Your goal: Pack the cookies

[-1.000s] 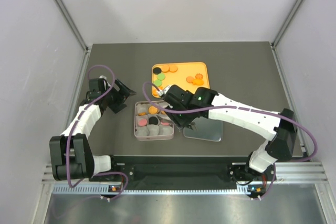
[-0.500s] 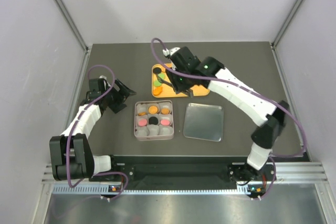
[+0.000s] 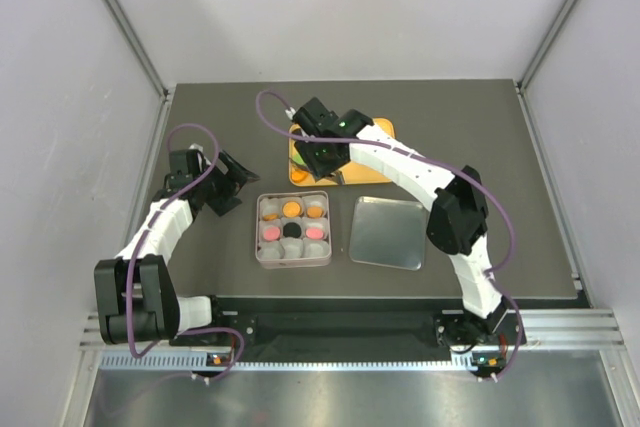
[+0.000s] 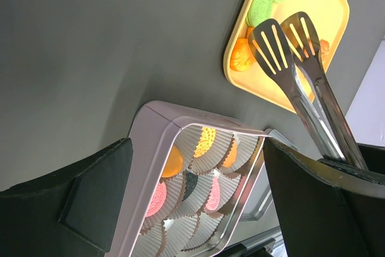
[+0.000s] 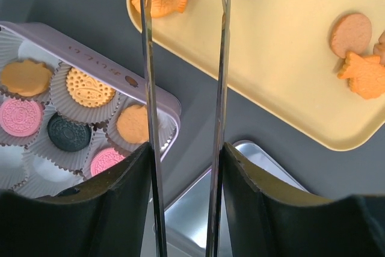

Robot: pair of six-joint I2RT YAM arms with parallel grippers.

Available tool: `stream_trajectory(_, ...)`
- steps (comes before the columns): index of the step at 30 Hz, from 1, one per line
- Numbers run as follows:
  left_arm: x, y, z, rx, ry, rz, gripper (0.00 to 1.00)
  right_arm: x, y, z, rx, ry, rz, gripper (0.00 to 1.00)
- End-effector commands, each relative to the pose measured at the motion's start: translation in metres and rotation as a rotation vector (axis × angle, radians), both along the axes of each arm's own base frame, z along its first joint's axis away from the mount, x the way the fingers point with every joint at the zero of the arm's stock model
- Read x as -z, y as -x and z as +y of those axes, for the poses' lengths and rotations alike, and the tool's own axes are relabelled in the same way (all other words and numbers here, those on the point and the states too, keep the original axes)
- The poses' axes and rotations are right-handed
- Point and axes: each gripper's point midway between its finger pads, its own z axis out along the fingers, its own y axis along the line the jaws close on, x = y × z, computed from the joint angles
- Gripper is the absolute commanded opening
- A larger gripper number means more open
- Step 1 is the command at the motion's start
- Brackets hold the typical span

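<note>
tongs point(image 4: 307, 112) over cookies point(image 4: 261, 7), lid point(image 3: 388, 232) nr tin point(image 3: 259, 232)

We're looking down at a dark grey table point(image 3: 480, 147), matte and flat, and three things sit straight on it. Near the front edge, about the middle, there's a pale lilac square tin point(image 3: 294, 263), lying flat with its open side up. Just to its right, a silver lid point(image 3: 388, 233) lies flat too, shiny, with a thin strip of bare table between the two. Beyond them, further back, we've got a yellow tray point(image 5: 283, 70), set at a slight angle to the tin, close to its far edge but not touching.
</note>
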Motion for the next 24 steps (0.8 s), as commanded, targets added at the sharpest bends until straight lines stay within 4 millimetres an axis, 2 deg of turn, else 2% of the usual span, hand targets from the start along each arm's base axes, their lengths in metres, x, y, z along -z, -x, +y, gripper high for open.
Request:
stream_trajectory(1,-0.008,-0.008,0.000,0.006,0.007,-0.042,0.94,-0.032,-0.016,0.010,0.002,-0.067,-0.084,0.48)
stream_trajectory(15,-0.008,-0.007,0.000,0.008,0.007,-0.045,0.94,-0.005,-0.031,0.009,0.037,-0.040,-0.060,0.48)
stream_trajectory(24,-0.007,-0.007,0.000,0.006,0.007,-0.043,0.94,0.002,-0.036,0.016,0.034,-0.048,-0.053,0.48)
